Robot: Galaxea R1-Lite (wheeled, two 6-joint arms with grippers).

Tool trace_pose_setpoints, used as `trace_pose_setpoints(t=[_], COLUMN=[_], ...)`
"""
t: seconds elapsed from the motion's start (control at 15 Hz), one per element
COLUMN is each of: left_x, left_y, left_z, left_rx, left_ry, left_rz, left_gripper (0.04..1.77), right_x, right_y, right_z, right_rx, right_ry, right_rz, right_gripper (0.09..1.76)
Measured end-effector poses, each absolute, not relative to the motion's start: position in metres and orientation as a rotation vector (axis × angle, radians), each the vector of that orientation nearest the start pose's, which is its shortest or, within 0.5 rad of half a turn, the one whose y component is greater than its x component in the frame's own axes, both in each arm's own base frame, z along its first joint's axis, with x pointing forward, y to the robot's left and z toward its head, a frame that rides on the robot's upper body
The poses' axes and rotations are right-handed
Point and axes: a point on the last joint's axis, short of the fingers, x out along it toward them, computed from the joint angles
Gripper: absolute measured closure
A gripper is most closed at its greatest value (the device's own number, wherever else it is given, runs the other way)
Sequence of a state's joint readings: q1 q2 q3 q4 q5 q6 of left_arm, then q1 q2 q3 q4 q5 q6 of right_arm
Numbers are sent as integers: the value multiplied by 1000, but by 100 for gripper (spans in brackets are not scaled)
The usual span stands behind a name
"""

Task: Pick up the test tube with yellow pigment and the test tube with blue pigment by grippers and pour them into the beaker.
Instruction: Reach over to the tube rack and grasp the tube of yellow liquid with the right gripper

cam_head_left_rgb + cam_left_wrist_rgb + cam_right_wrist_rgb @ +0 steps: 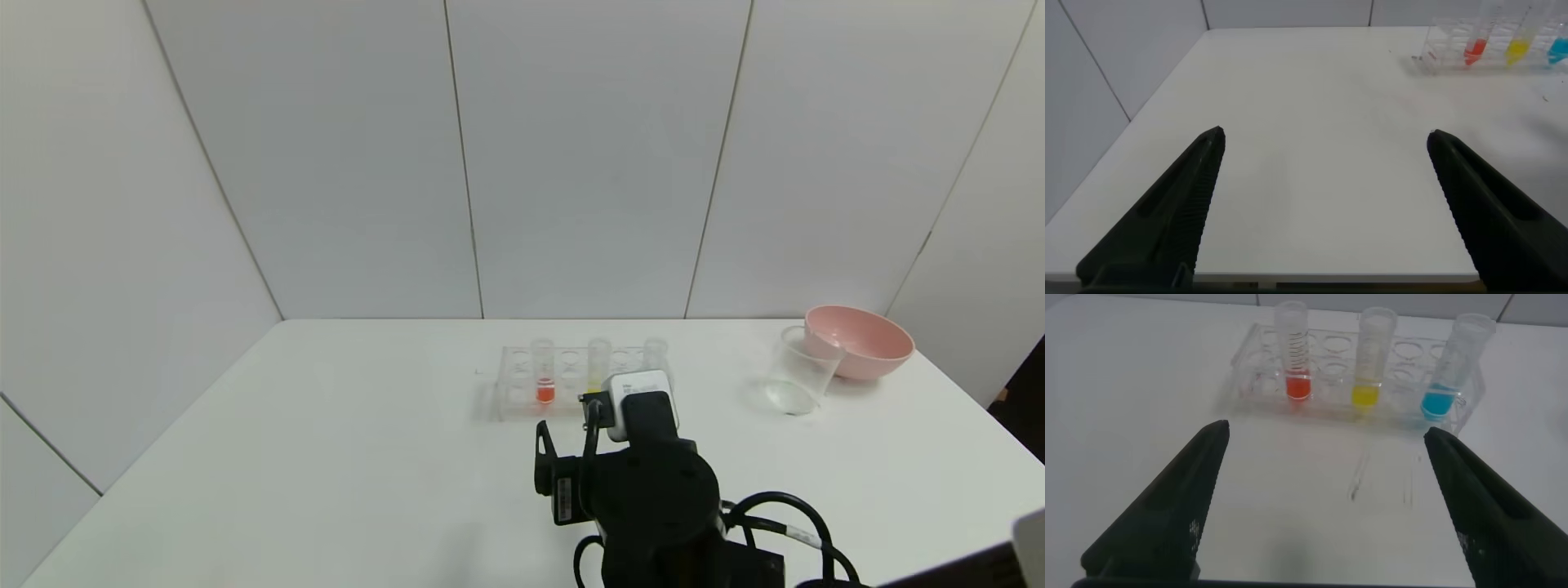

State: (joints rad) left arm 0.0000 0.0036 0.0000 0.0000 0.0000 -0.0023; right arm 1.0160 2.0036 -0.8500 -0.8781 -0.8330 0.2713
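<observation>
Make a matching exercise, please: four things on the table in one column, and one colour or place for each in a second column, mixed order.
Things:
1. first tube
2. middle tube
3. last tube
4. beaker

Descriptions:
A. holds blue liquid
B. stands beside the pink bowl
C. holds red-orange liquid
D. holds yellow liquid

All three tubes stand in the clear rack.

Pairs: 1-C, 2-D, 3-A, 4-B
</observation>
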Motion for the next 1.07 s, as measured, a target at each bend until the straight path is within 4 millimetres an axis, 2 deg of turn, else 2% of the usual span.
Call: trace_pose_setpoints(t=[0.73, 1.07], left_x=[-23, -23], left_y=[0, 0], left_z=[76, 76], left_rx=[-3, -2], left_ry=[4, 4], left_rz=[0, 0], left_gripper=[5, 5], right_x=[303, 332], right_y=[298, 295], right_z=[92, 84], right_rx=[15, 11], right_ry=[182, 166], right_rz=[100, 90], right_gripper=[14, 14])
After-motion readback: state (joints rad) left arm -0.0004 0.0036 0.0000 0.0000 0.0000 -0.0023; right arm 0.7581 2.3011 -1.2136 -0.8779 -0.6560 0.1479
